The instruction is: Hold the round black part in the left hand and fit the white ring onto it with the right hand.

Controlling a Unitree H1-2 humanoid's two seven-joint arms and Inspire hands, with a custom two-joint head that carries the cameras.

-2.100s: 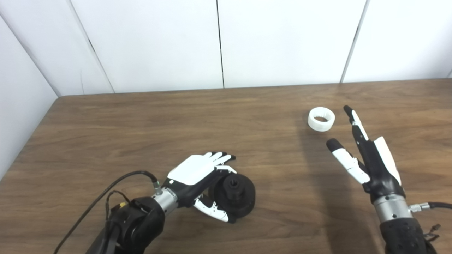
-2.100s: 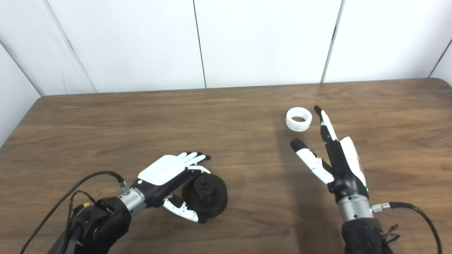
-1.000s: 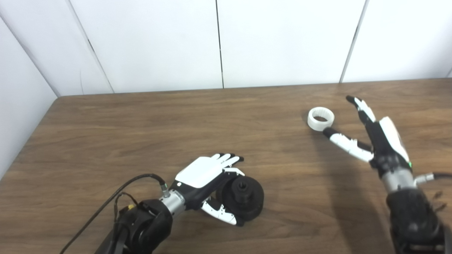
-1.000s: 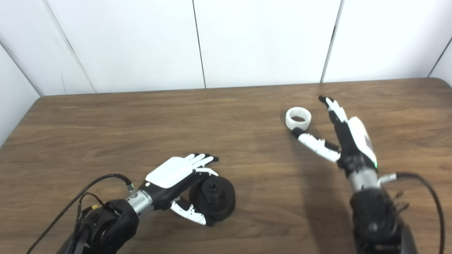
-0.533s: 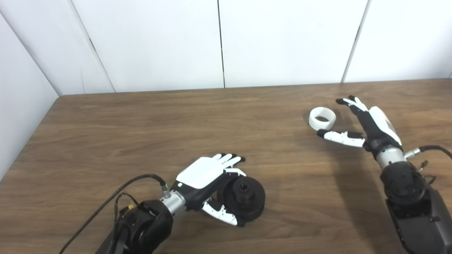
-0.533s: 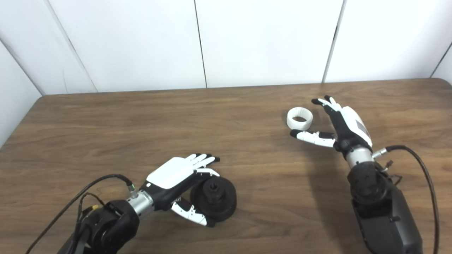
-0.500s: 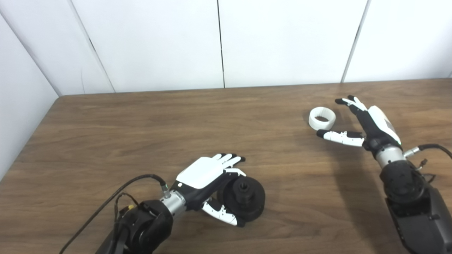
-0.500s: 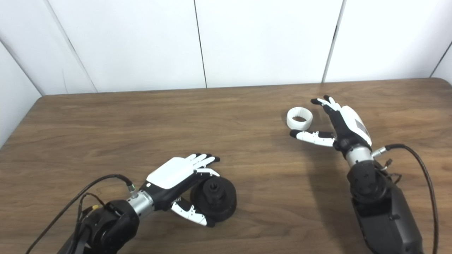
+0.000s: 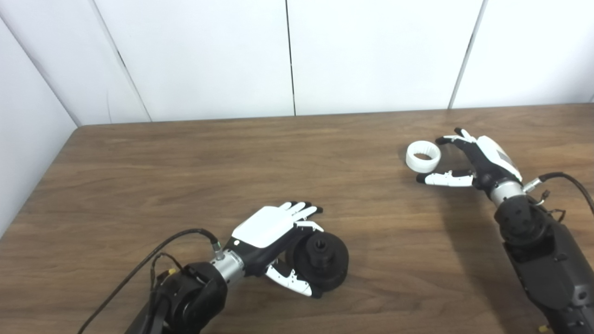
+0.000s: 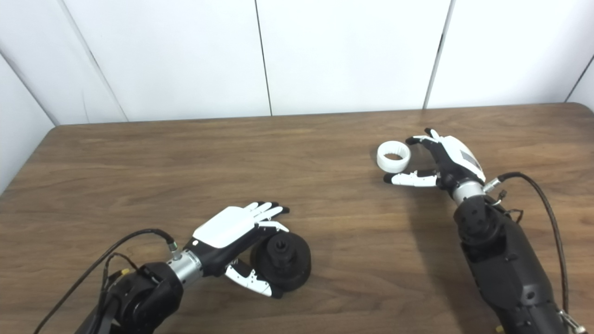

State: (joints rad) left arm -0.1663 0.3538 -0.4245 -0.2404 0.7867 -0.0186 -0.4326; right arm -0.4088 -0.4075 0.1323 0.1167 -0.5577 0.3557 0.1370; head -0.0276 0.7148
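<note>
White plastic is what the right hand (image 9: 468,160) is after. The white ring (image 9: 423,157) lies flat on the brown wooden table (image 9: 185,167), far over on the right side, with its hole facing up. A short while ago the right hand was standing up tall beside the ring with its fingers pointing up. Now it has tipped down low and reached in. Its fingers (image 9: 448,139) curl around the far side of the ring and its thumb (image 9: 441,178) lies just in front of it. The hand is spread wide and holds nothing yet. The ring has not moved from its spot. I cannot tell if the fingertips touch it.

The left hand (image 10: 232,232) has slid only a little. It rests against the round black part (image 10: 280,260), with its flat fingers over the top edge and its thumb (image 10: 248,280) under the near side. It cups the part loosely and has not closed tight on it. The part sits on the table near the front, well apart from the ring.

So the job is just starting. The right hand looks ready to pinch the ring. Next it needs to close, lift, and carry the ring across to the black part. If the thumb pushes first, the ring could slide away.
</note>
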